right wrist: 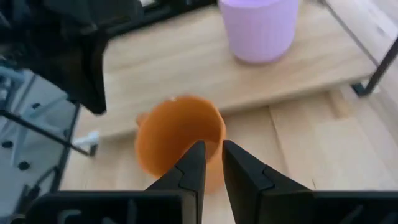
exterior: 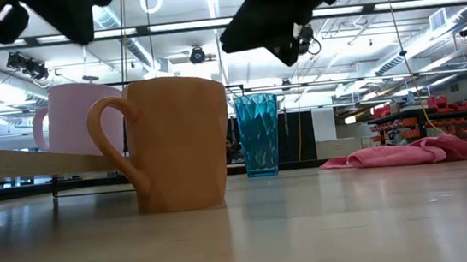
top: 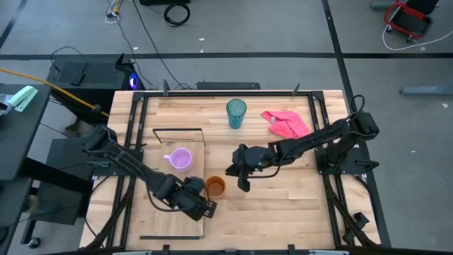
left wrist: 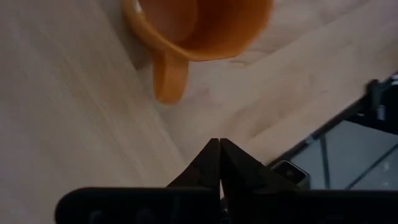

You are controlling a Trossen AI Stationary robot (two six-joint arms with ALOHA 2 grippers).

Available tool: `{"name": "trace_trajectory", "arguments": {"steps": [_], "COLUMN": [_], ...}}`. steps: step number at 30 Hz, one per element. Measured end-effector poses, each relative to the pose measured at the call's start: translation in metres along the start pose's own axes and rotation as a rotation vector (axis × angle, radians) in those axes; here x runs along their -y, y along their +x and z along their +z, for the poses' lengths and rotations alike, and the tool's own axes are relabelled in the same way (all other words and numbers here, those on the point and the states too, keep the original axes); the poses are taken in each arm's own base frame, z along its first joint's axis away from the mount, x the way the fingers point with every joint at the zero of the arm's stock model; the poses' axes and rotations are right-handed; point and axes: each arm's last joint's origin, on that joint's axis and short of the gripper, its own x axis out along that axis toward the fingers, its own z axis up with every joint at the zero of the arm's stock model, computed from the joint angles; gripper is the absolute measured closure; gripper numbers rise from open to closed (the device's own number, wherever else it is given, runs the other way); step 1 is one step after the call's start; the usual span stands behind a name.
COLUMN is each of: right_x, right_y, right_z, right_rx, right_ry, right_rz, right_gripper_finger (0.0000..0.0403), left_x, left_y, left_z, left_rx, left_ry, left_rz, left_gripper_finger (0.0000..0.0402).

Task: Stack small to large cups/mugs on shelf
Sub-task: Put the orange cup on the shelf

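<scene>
The orange mug (top: 215, 186) is a plain, matte vessel with a thick looped handle; seen level across the table (top: 283, 198) it stands upright on the bare wood, handle turned to the side. From above its hollow looks empty. It sits just beside the long edge of the shelf (top: 185, 177), on the table and not on the plank.

The lilac mug (top: 181, 159) is wider and paler, with a handle too, and stands upright on the shelf, near the thin black wire frame (top: 178, 130) at the plank's far end. Nothing shows inside it.

The teal tumbler (top: 236, 112) is taller, translucent and faceted, standing alone toward the table's far edge, well apart from both mugs. A crumpled pink cloth (top: 287, 124) lies near it on the right.

The left gripper (top: 200, 203) hangs over the shelf's near part, close to the orange mug; its jaws are clenched together with nothing between them, as its own wrist view shows, the mug's handle lying beyond their tips.

The right gripper (top: 241, 176) hovers just beside the orange mug on the other side. Its jaws stand a narrow gap apart above the mug's rim, and I cannot tell whether they touch it
</scene>
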Motion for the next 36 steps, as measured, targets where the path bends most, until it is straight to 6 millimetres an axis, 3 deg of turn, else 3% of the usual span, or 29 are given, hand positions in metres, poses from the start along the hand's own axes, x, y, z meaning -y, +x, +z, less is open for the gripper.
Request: {"name": "trace_trajectory", "arguments": {"steps": [14,26,36], "right_x": [0.015,0.017,0.016], "right_y": [0.014,0.038,0.040], "right_z": [0.003,-0.013,-0.018], "right_rx": [0.025,-0.038,-0.079], "right_ry": [0.000,0.003,-0.006], "right_rz": [0.015,0.062,0.073], "right_gripper_finger": [0.0344,0.0344,0.0344], "left_x": [0.001,-0.004,-0.006], "left_y": [0.023,0.026,0.027], "left_z": [0.007,0.026,0.037], "left_rx": [-0.024,-0.010,0.002], "left_ry": [-0.046,-0.071,-0.067], "left_rz": [0.042,0.112,0.142], "left_gripper_finger": [0.0393,0.0381,0.0390]}}
